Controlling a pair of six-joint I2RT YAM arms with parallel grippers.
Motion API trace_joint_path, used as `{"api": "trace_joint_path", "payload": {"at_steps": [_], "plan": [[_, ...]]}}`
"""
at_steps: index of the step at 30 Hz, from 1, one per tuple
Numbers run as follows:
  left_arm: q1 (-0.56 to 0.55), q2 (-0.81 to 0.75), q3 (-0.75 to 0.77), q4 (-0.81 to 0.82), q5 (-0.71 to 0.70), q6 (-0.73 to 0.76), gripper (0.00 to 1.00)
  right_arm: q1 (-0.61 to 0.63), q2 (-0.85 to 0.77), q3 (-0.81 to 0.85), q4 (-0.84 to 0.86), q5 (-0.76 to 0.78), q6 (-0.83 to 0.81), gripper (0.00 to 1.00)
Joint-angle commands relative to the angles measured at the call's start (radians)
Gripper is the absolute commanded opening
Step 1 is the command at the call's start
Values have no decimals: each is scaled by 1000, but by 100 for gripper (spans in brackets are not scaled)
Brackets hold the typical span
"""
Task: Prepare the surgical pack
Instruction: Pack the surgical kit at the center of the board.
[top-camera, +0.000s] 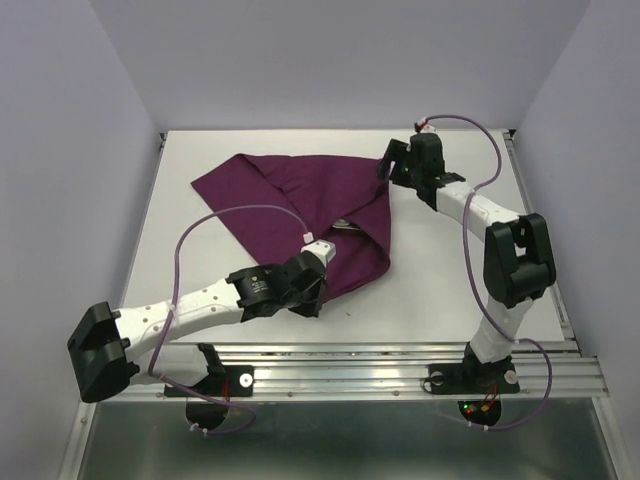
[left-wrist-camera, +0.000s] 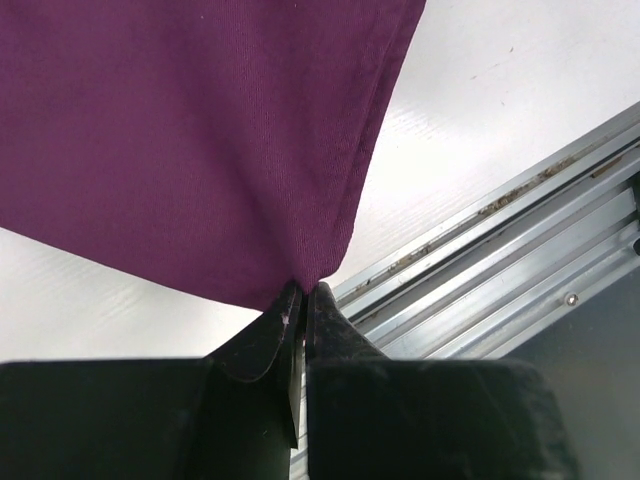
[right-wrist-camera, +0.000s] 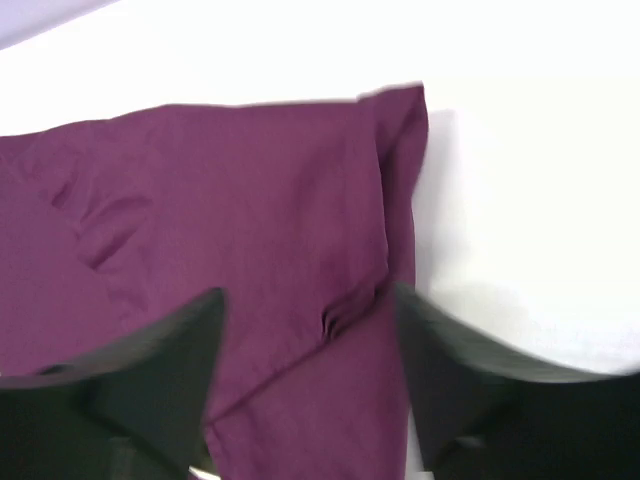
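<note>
The table (top-camera: 450, 290) is carrying the wrap (top-camera: 300, 190), a deep-purple cloth that is lying folded over itself across the centre, with one point reaching toward the far left corner and another toward the near edge. A pale sliver is showing at the fold near the cloth's middle, too small to identify. The rail (top-camera: 400, 360) is running along the near edge of the table. The left arm (top-camera: 190, 310) is reaching in from the near left corner, low over the surface. The right arm (top-camera: 480, 215) is extending from the near right toward the far edge. The left gripper (left-wrist-camera: 303, 292) is pinching the near corner of the wrap between closed jaws, just inside the rail. The right gripper (right-wrist-camera: 308, 300) is hovering over the far right edge of the wrap with its jaws spread wide, gripping nothing.
</note>
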Motion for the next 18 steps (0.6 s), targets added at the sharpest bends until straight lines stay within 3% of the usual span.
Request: {"api": "trace_joint_path", "payload": {"at_steps": [1, 4, 6, 15, 18], "plan": [[-15, -64, -15, -53, 40, -66, 0, -5, 106, 192, -12, -33, -70, 64], [-15, -104, -14, -61, 43, -86, 0, -5, 225, 334, -37, -12, -90, 39], [-15, -120, -9, -62, 43, -88, 0, -5, 290, 407, -39, 0, -90, 33], [-19, -164, -8, -78, 79, -115, 0, -5, 647, 889, -207, -70, -64, 40], [-22, -186, 7, -87, 79, -111, 0, -5, 698, 928, -238, -104, -59, 41]]}}
